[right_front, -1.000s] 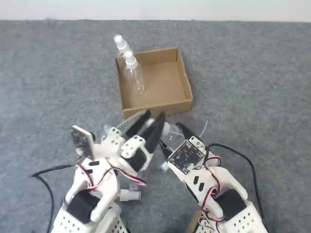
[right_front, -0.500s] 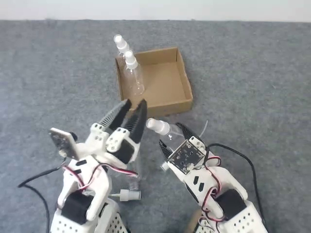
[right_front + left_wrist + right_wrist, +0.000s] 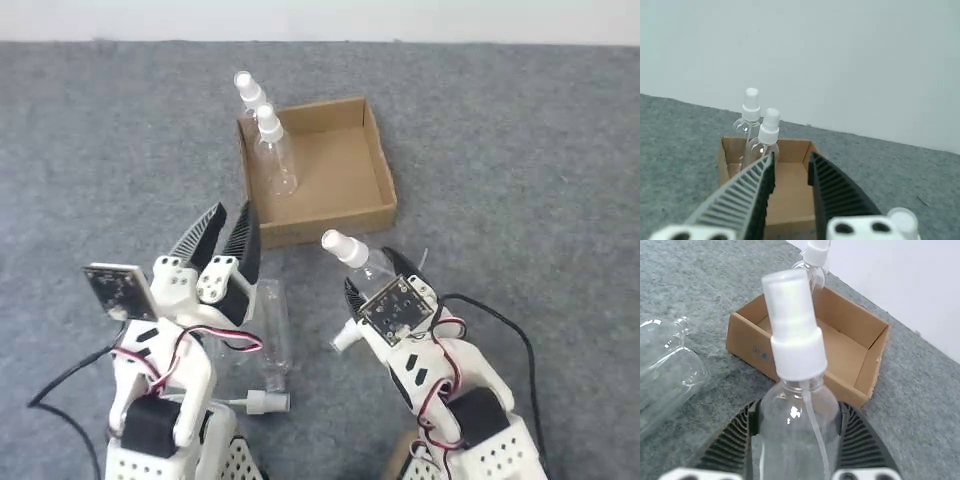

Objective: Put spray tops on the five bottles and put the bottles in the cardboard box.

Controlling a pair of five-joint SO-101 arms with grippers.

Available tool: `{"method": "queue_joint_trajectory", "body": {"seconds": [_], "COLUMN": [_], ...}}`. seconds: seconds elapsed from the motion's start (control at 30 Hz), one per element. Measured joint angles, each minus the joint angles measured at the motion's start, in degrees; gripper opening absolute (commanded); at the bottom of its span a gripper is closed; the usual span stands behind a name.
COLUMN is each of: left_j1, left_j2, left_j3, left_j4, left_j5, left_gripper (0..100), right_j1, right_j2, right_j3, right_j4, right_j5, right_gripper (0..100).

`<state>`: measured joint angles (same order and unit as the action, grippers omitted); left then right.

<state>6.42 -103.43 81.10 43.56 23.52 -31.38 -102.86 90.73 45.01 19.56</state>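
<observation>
The bottle with its spray top on was held in the right gripper, whose fingers squeezed its sides. It was just in front of the cardboard box, likely so it could go in next. Two topped bottles stood at one box corner. The left gripper was a little open and held nothing. Beside it a bare bottle lay on the carpet, near a loose top, maybe the next pair to join.
</observation>
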Motion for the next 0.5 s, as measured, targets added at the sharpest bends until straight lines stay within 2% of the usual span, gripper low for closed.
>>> {"method": "queue_joint_trajectory", "body": {"seconds": [0.27, 0.5], "left_j1": [-4.31, -8.18], "left_j2": [0.0, 0.0], "left_j3": [0.0, 4.22], "left_j4": [7.38, 9.93], "left_j5": [-0.18, -0.18], "left_gripper": [1, 1], "right_j1": [0.0, 0.0], "right_j2": [0.0, 0.0], "right_j3": [0.0, 0.0], "right_j4": [0.0, 0.0], "right_j5": [0.0, -10.2], "right_gripper": [1.6, 1.7]}}
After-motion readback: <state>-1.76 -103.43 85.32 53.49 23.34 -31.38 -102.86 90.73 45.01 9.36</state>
